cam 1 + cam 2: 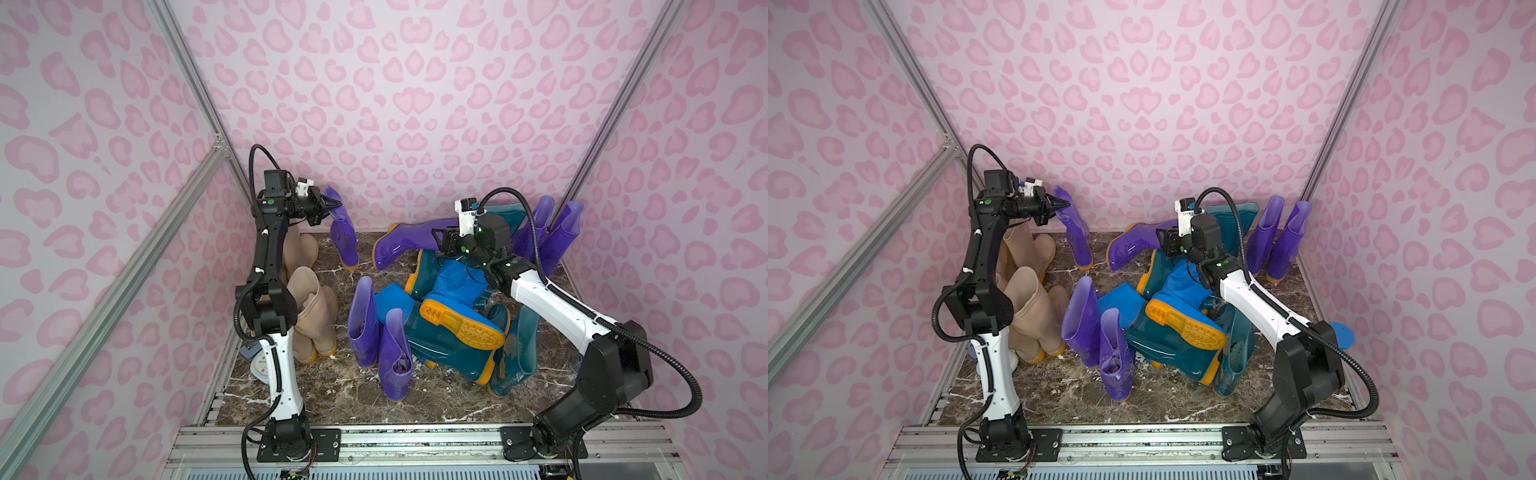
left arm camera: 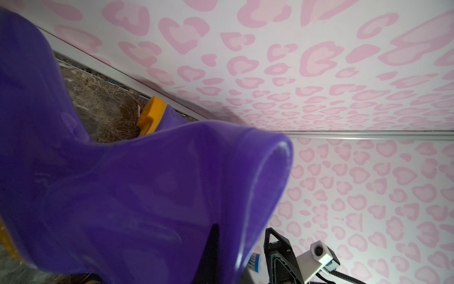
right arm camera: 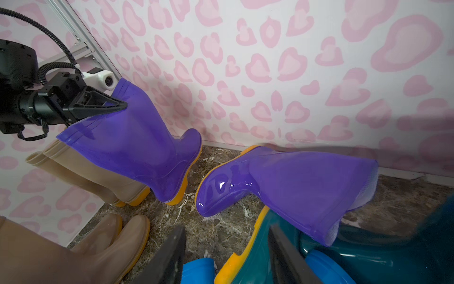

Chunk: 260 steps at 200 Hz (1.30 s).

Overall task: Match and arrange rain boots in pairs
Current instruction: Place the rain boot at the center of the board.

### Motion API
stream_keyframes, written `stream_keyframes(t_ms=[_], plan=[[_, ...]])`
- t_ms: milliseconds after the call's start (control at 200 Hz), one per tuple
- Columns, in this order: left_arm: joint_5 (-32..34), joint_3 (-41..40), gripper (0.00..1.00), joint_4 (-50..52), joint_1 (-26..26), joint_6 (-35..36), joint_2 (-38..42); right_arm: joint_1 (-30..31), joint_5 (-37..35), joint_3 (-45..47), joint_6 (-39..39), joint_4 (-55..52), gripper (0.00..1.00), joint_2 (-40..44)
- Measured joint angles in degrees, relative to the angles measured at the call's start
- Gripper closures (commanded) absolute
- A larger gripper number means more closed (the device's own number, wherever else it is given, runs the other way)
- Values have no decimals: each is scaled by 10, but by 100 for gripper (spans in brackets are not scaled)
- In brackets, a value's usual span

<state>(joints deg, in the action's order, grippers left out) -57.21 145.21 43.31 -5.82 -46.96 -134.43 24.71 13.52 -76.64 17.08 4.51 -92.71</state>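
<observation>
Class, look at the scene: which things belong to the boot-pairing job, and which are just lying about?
Job: purple boots, teal boots, beige boots, blue boots, left hand gripping one purple boot.
Lying about: pale round clock, blue round object.

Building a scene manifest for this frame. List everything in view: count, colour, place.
held purple rain boot: one, translucent purple; back left, tilted, cuff in the left hand
other purple rain boots: five, translucent purple; two upright front centre, two in the back right corner, one lying at the back
beige rain boots: four, beige; two pairs along the left side
blue rain boots: two, bright blue; central heap
teal rain boots: four as far as the heap shows, dark teal; centre right
pale round object: one, off-white; left edge, mostly hidden by the left arm
table: one, brown marble
left hand: black; shut on the held boot's cuff
right hand: black; open, empty, over the heap
</observation>
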Motion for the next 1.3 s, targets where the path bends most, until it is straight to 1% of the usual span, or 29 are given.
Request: stream_keyframes(t_ms=[120, 255, 390, 480, 655, 755, 800, 850, 905, 1000, 1190, 1225, 1260, 1280, 1300], plan=[[-6, 1, 98, -3, 7, 2, 1, -8, 1, -7, -2, 0, 44, -15], [11, 27, 98, 59, 9, 57, 2, -24, 3, -29, -1, -16, 44, -30], [51, 36, 98, 136, -4, 122, 0, -26, 10, -31, -1, -26, 44, -30], [78, 38, 98, 171, -2, 154, -4, -24, 11, -31, -2, -33, 44, -30], [113, 41, 98, 211, 2, 191, -2, -26, 11, -30, -2, -40, 43, -30], [121, 39, 98, 223, 2, 207, -5, -26, 10, -33, -4, -42, 41, -36], [121, 39, 98, 231, 3, 216, -10, -27, 3, -45, -9, -45, 39, -47], [121, 38, 98, 237, 6, 228, -16, -30, 0, -63, -14, -58, 30, -62], [121, 35, 98, 241, 12, 240, -18, -36, -5, -86, -19, -75, 27, -81], [122, 34, 98, 241, 20, 260, -16, -53, -17, -131, -27, -105, 26, -121], [135, 30, 98, 255, 25, 293, 0, -84, -13, -221, -19, -165, 24, -209], [137, 24, 97, 259, 25, 298, 5, -88, -13, -232, -14, -173, 25, -221], [140, 14, 93, 261, 25, 303, 12, -90, -14, -239, -10, -177, 24, -230], [143, 8, 89, 262, 25, 306, 18, -91, -16, -242, -7, -179, 23, -235], [146, 2, 83, 264, 24, 308, 23, -91, -16, -243, -1, -180, 23, -239]])
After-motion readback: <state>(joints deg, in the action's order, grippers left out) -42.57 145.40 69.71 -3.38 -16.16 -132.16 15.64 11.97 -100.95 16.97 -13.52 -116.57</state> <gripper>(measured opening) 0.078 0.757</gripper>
